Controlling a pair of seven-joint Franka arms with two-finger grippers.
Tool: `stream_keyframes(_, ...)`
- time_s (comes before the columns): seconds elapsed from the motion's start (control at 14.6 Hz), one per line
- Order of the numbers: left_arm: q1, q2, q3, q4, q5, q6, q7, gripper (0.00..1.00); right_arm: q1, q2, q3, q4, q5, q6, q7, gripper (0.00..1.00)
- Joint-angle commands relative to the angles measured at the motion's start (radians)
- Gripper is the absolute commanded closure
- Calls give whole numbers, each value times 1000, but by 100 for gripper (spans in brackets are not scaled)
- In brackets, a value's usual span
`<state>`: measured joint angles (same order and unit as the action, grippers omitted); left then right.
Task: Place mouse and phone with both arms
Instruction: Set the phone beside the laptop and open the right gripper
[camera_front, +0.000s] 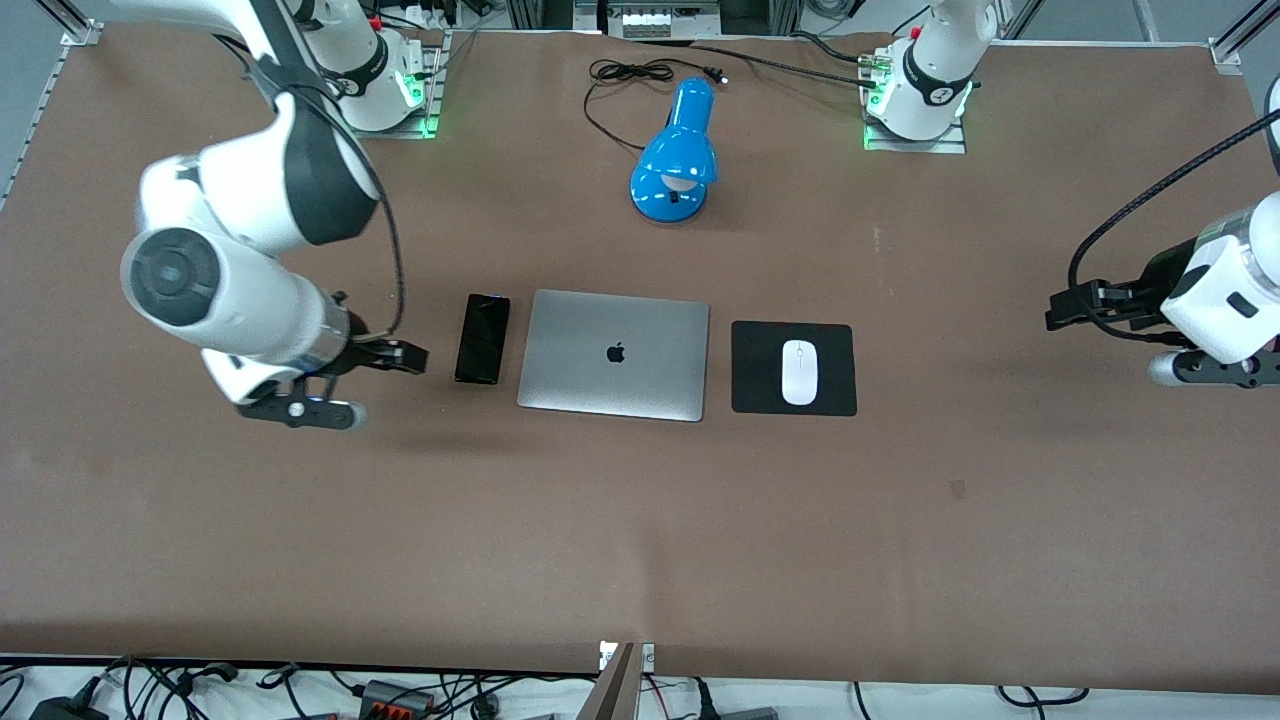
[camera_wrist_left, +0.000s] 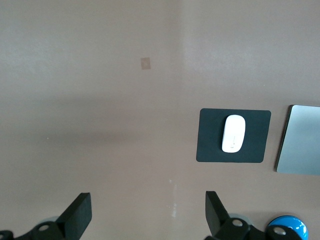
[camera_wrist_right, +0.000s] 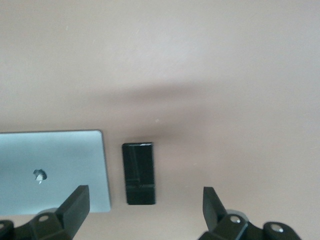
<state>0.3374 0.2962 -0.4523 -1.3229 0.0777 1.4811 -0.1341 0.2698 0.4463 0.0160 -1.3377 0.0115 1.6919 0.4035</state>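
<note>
The white mouse (camera_front: 798, 372) lies on a black square pad (camera_front: 760, 395) beside the laptop, toward the left arm's end of the table. It also shows in the left wrist view (camera_wrist_left: 233, 133). The black phone (camera_front: 482, 338) lies flat beside the laptop, toward the right arm's end, and shows in the right wrist view (camera_wrist_right: 138, 173). My right gripper (camera_front: 413, 357) is open and empty, up over bare table just beside the phone. My left gripper (camera_front: 1056, 308) is open and empty, over bare table well away from the mouse, at the left arm's end.
A closed silver laptop (camera_front: 614, 354) lies between the phone and the pad. A blue desk lamp (camera_front: 677, 150) with a black cord lies farther from the front camera, between the arm bases. The brown table (camera_front: 640, 540) stretches wide nearer the camera.
</note>
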Motion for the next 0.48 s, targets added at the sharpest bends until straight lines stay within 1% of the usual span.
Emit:
stream_keyframes(0.0,-101,-159,134,-158,-53,45,11,0,-36,12,-2,109,-25,-55,-90,0)
stream_keyframes(0.07,-168,-207,215,-227,-70,89,11,0,-53,6,-4,121,-25,-55,-110,0)
stream_keyframes(0.14,-248,-242,322,-278,-96,125,13,0,-73,6,-5,132,-27,-58,-130,0)
stream_keyframes(0.21,-296,-255,390,-301,-120,136,24,0,-96,3,-13,138,-27,-58,-161,0)
stream_keyframes(0.34,-377,-299,447,-347,-113,178,106,0,-151,-40,-36,144,-25,-49,-257,0)
stream_keyframes(0.41,-391,-336,464,-384,-111,209,129,0,-182,-60,-37,138,-27,-47,-320,0)
